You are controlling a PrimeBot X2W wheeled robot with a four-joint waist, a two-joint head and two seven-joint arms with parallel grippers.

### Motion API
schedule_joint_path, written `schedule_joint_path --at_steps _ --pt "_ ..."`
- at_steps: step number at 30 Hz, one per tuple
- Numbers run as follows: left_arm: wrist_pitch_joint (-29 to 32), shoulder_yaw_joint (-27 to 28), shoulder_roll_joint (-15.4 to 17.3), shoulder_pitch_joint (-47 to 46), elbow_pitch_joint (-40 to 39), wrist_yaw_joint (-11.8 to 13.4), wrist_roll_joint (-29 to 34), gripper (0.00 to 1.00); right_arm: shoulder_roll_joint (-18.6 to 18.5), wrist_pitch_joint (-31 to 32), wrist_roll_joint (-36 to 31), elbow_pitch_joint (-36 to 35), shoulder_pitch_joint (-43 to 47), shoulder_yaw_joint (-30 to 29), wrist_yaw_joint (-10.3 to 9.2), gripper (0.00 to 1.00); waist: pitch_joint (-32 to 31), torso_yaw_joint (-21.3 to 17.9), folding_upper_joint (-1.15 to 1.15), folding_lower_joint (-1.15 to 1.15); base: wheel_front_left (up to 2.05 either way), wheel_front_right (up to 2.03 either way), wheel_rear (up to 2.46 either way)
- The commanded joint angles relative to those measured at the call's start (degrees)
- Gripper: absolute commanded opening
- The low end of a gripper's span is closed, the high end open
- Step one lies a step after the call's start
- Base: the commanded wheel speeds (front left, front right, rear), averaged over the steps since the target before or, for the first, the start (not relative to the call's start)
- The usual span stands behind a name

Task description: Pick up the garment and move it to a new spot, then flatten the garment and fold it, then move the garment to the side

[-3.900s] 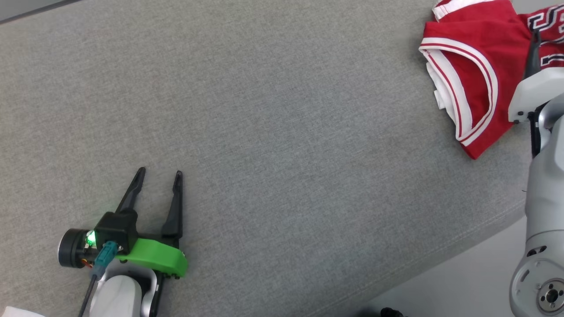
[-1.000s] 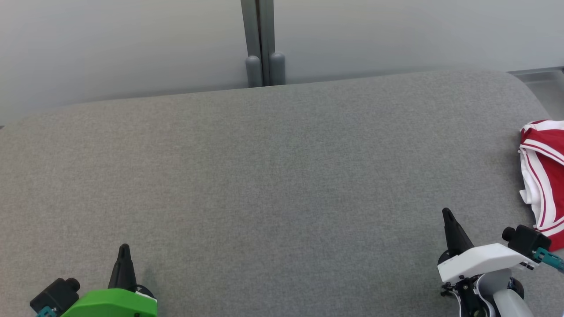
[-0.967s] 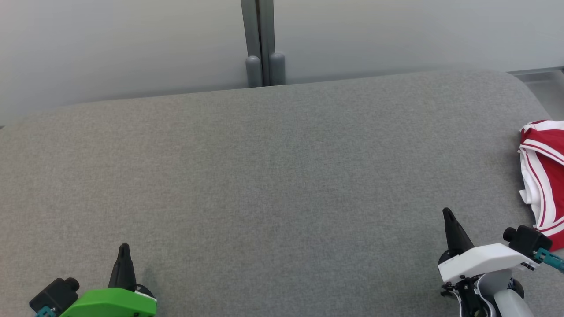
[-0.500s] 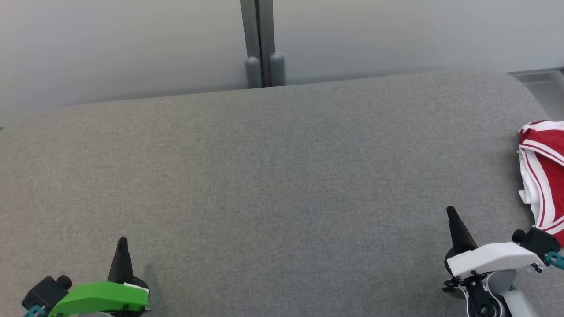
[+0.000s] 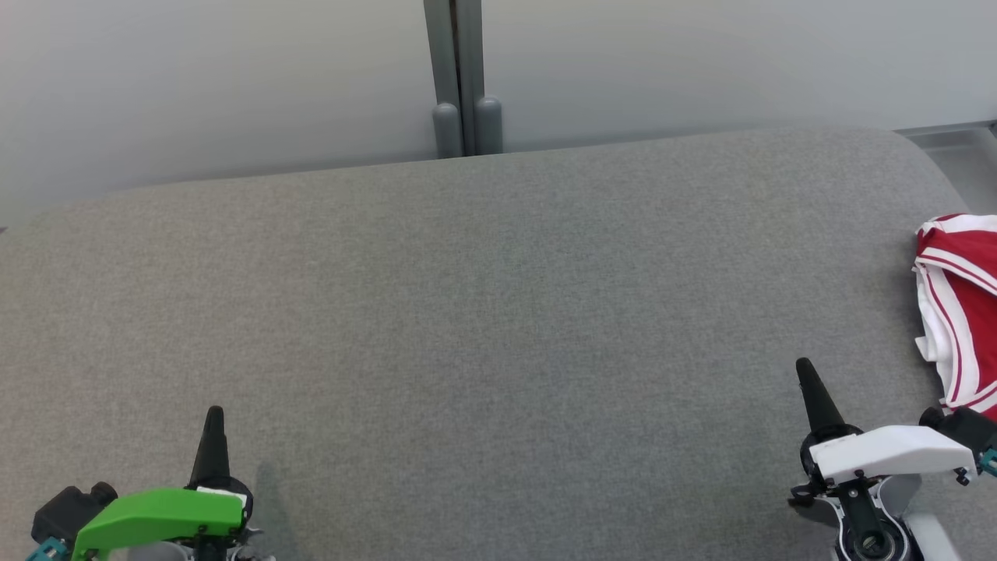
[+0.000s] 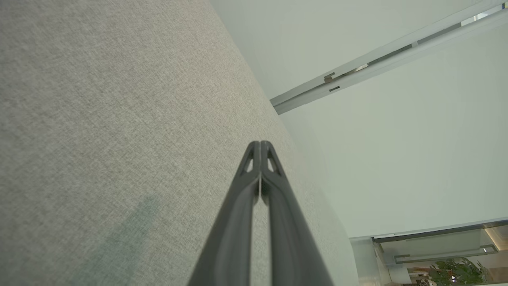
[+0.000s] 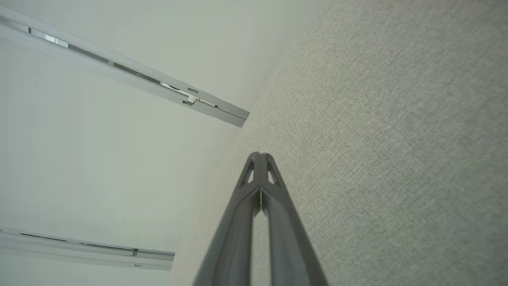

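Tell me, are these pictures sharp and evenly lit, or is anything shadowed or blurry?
Head view: soft even light, no glare, a faint shadow beside the left gripper on the grey cushion. Left wrist view: a soft dark patch on the cushion at lower left, the fingers blurred near the bottom edge. Right wrist view: crisp cushion weave, pale washed-out wall.
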Motion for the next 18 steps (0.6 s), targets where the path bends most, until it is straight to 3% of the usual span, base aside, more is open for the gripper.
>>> schedule_joint_path --at_steps 1,18 --pt "0.40 0.25 0.46 -1.35 -0.79 -0.23 -1.67 0.00 -0.37 0.40 1.57 -0.94 0.23 -0.24 -0.04 0.00 -0.02 -0.01 0.00 0.00 0.00 0.00 0.00" --pt "2.92 0.84 0.52 -2.26 -1.57 -0.41 -11.06 0.00 -0.45 2.91 11.13 -2.70 0.72 -1.07 -0.05 0.00 -0.26 -0.10 0.00 0.00 0.00 0.00 0.00"
